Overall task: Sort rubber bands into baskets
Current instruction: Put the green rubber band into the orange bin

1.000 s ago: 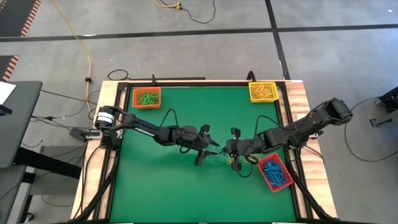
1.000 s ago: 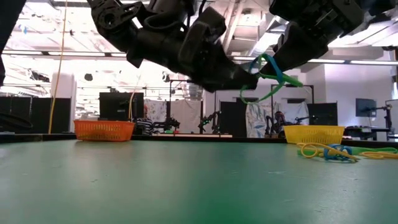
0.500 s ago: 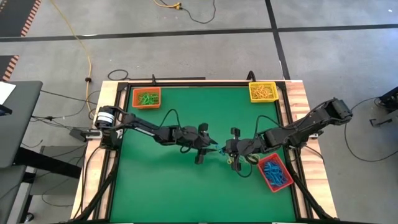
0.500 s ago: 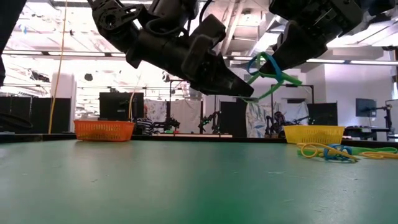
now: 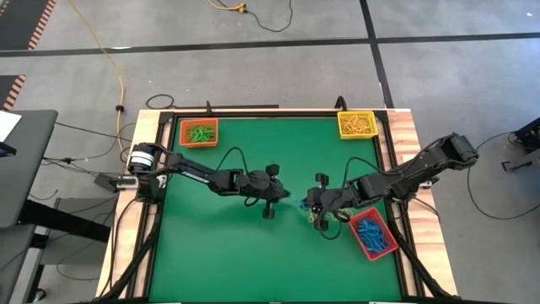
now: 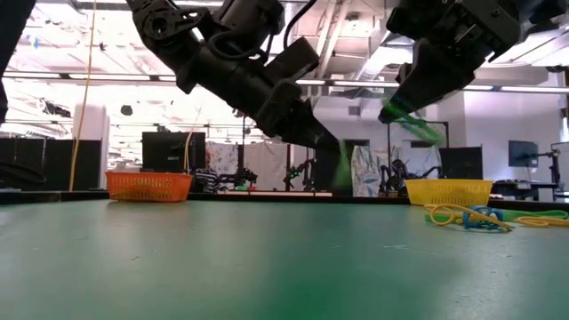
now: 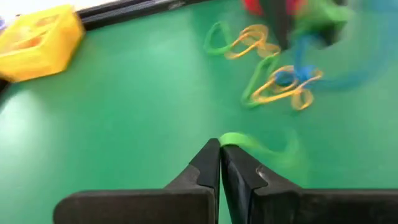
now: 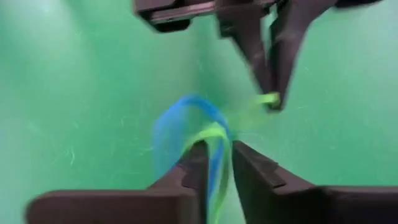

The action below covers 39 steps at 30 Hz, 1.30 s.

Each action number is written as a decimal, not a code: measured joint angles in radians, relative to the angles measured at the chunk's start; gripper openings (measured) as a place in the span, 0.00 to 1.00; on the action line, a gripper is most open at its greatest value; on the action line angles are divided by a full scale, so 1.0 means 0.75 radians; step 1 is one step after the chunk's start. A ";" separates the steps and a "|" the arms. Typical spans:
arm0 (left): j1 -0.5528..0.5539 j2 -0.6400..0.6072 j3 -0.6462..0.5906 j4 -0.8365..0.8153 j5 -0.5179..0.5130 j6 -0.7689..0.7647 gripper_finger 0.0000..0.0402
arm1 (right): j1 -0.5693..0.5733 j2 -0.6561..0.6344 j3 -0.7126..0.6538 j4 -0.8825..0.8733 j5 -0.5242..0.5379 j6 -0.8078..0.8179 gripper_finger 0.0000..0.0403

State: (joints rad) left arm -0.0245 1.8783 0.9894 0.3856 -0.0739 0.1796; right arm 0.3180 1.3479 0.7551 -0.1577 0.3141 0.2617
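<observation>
- 2 arms meet over the middle of the green table (image 5: 211, 253), both up in the air.
- left gripper (image 7: 220, 148) is pinched fully closed on a green band (image 7: 239, 140), tail end of it blurry.
- right gripper (image 8: 217, 149) has its fingers a little apart with a blue band (image 8: 180, 118) and a green one threaded between them; can't tell how firmly it's got them.
- loose pile of bands (image 6: 469, 216) lies on the table, just beside the red basket (image 5: 372, 234), which has blue ones in it.
- orange basket (image 5: 198, 133) holds green ones in the far left corner, yellow basket (image 5: 356, 124) holds yellow ones in the far right.
</observation>
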 joint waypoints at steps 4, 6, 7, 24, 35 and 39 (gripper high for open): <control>0.013 -0.059 -0.001 -0.108 -0.090 0.039 0.00 | 0.000 -0.001 0.000 -0.017 -0.001 0.009 0.39; 0.013 -0.092 -0.001 -0.172 -0.140 0.064 0.00 | 0.001 -0.001 0.000 -0.044 0.000 0.018 0.47; 0.013 -0.110 -0.001 -0.205 -0.166 0.073 0.00 | 0.000 -0.001 0.000 -0.051 0.000 0.026 0.50; 0.066 -0.461 -0.041 -0.875 -0.533 0.080 0.00 | 0.000 -0.001 0.000 -0.059 0.116 0.038 0.55; 0.336 -0.789 -0.191 -1.186 -0.636 -0.013 0.00 | 0.000 -0.001 -0.001 -0.040 0.183 0.038 0.54; 0.499 -0.887 -0.258 -1.294 -0.666 -0.045 0.00 | 0.000 -0.001 -0.017 -0.023 0.183 0.034 0.54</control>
State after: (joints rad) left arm 0.3499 1.2127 0.7957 -0.5850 -0.5735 0.1460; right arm 0.3180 1.3476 0.7425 -0.1746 0.4515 0.2874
